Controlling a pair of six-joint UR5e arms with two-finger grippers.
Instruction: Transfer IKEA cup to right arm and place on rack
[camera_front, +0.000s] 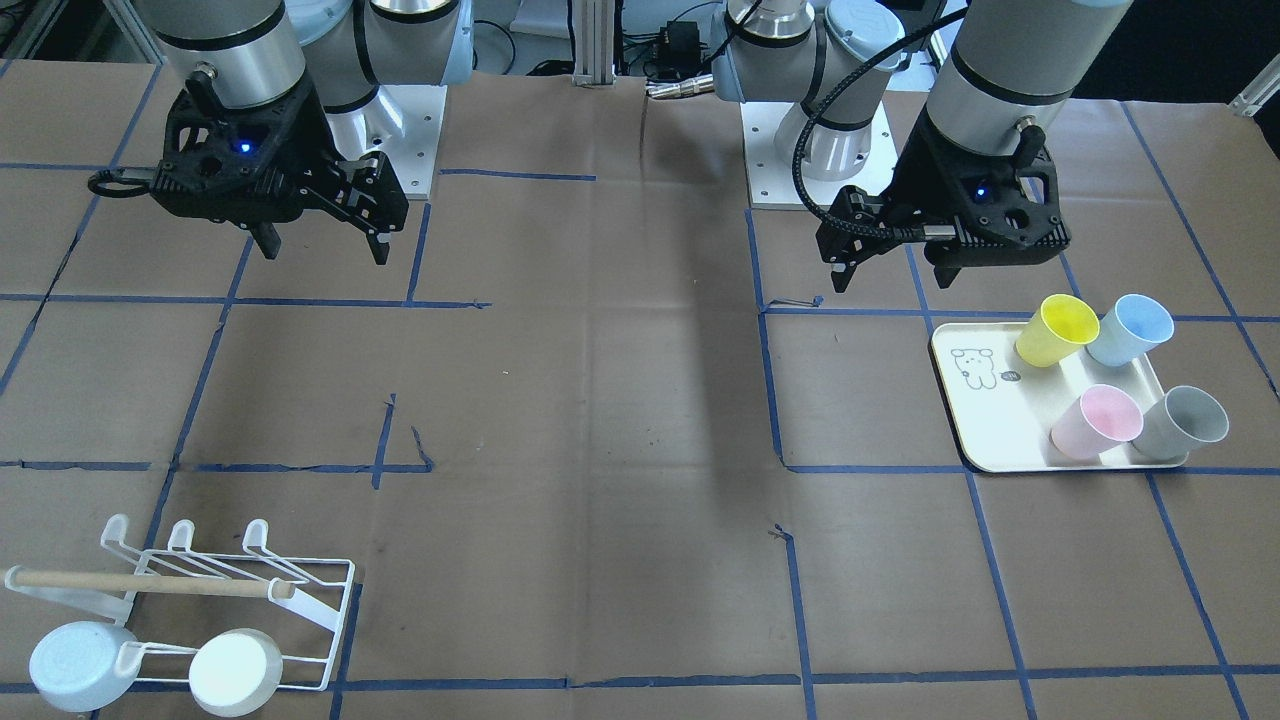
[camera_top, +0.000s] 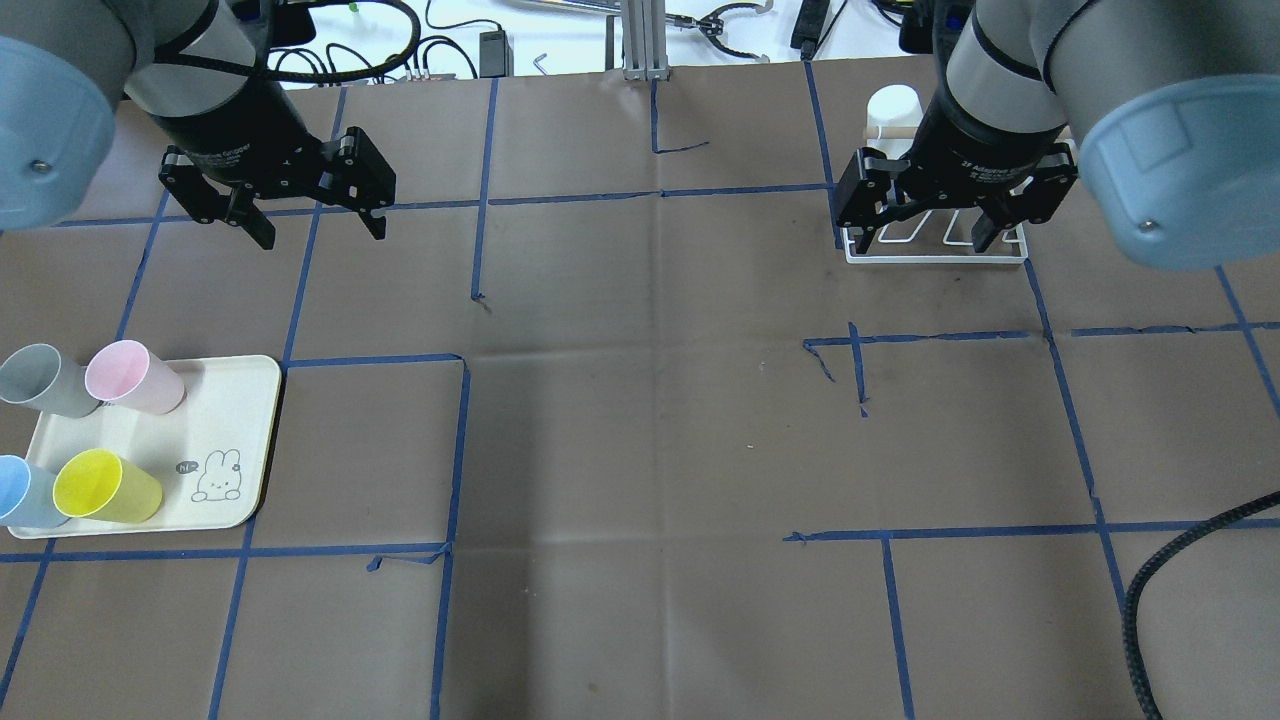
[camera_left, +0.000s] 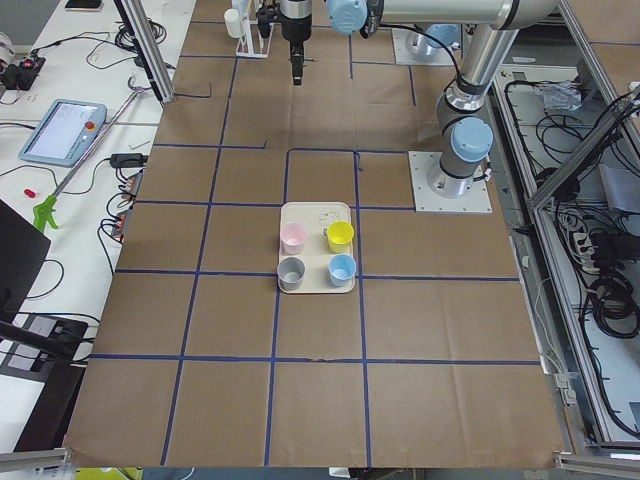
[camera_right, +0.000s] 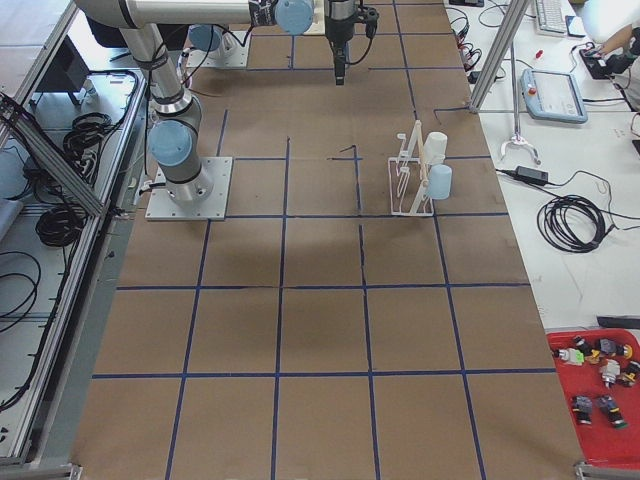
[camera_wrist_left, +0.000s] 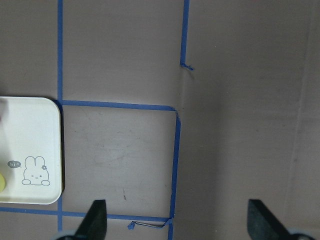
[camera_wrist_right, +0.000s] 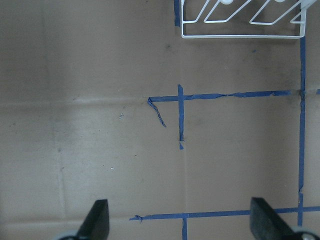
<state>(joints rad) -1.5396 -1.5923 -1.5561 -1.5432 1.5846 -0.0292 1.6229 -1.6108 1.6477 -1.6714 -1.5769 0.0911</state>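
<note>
Yellow (camera_top: 105, 486), pale blue (camera_top: 22, 492), pink (camera_top: 132, 377) and grey (camera_top: 45, 380) IKEA cups stand on a cream tray (camera_top: 225, 425) at the table's left. My left gripper (camera_top: 320, 232) hangs open and empty above the table, beyond the tray. It is also in the front view as the right-hand gripper (camera_front: 890, 275), behind the yellow cup (camera_front: 1055, 330). The white wire rack (camera_front: 300, 620) with its wooden dowel (camera_front: 150, 582) holds a white cup (camera_front: 235, 672) and a pale blue cup (camera_front: 80, 665). Off to the side of the rack (camera_top: 935, 248) hovers my right gripper (camera_top: 925, 240), open and empty.
Brown paper with a blue tape grid covers the table (camera_top: 650, 450). The left wrist view has the tray's corner (camera_wrist_left: 30, 150) with a rabbit drawing, and the right wrist view has the rack's base (camera_wrist_right: 240, 30). Cables and a tablet (camera_left: 62, 130) lie beyond the far edge.
</note>
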